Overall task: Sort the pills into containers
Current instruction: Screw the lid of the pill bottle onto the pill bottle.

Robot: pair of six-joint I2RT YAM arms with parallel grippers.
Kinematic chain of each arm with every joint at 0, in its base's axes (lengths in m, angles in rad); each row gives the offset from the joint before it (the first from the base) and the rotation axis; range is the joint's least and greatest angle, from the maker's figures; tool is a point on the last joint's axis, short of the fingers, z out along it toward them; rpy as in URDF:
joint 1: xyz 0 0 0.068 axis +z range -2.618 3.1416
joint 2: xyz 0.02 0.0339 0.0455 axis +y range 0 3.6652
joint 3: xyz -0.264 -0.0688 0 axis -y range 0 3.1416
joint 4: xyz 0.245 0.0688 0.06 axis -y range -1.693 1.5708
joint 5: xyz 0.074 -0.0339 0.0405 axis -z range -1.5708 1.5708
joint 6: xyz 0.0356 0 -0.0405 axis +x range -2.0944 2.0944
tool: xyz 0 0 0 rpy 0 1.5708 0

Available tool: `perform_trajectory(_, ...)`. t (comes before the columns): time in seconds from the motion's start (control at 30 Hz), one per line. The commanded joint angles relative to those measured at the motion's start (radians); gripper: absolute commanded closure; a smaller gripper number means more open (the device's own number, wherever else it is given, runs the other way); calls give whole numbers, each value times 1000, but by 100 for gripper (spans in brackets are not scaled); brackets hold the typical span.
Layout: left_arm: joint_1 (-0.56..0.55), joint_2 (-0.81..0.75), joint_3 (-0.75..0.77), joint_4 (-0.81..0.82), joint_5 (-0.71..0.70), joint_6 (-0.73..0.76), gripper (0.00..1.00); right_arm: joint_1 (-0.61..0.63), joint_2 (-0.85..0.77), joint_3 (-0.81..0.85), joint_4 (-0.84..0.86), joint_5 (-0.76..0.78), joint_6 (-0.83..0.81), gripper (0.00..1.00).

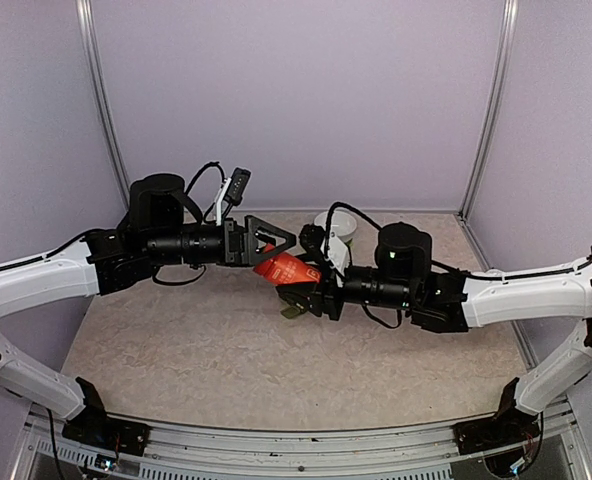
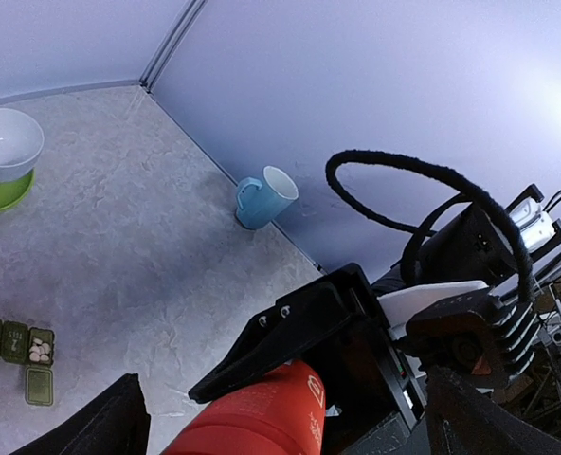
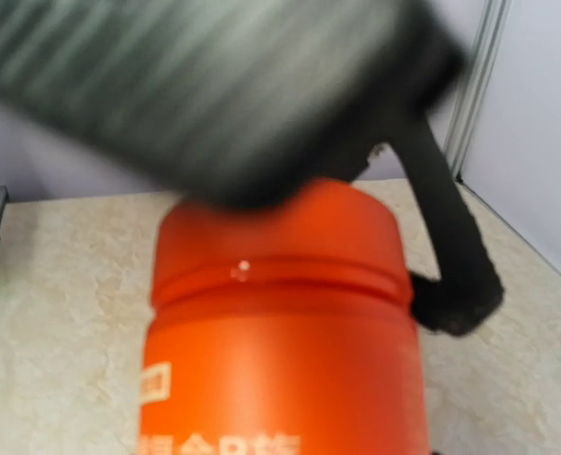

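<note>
Right now the red bottle [image 1: 284, 268] hangs in mid-air between the two arms, well above the worktop [image 1: 176, 340]. Its long axis runs roughly level from one hand to the other. The right hand [image 1: 301, 288] is clenched on the bottle's body. The right wrist view shows the cap end pointing away from that hand, toward the left arm. The left hand [image 1: 279, 243] is spread wide, with the cap end lying between its jaws; I cannot tell whether either jaw touches it. So the left hand is the nearer one to the cap, and taking the cap off looks like the step in hand, which would need those jaws to close squarely across the bottle's axis. The containers [image 2: 15, 341] lie flat on the worktop below, low and to the left in the left wrist view. One lid [image 2: 39, 386] is folded open, and pale pills [image 2: 40, 350] already sit in that end compartment. A white bowl [image 2: 6, 142] and a blue mug [image 2: 264, 197] stand well apart from them.
</note>
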Motion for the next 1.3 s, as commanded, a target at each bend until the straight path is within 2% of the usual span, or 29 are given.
perform_trajectory(0.0,-3,-14,48,-55,4,-27,1,6,-65,-29,-5,69,-68,82)
perform_trajectory(0.27,18,-9,47,-95,12,-42,7,6,-116,-80,58,129,-84,83)
perform_trajectory(0.43,31,3,44,-96,28,-42,17,7,-121,-84,65,140,-91,83)
perform_trajectory(0.63,39,15,33,-66,63,-48,23,6,-131,-96,86,139,-85,83)
perform_trajectory(0.77,47,16,21,-28,94,-56,32,6,-125,-94,89,129,-83,83)
perform_trajectory(1.13,52,39,25,1,137,-57,40,7,-111,-84,90,110,-68,83)
perform_trajectory(1.27,52,40,25,2,141,-55,49,6,-107,-78,86,106,-65,83)
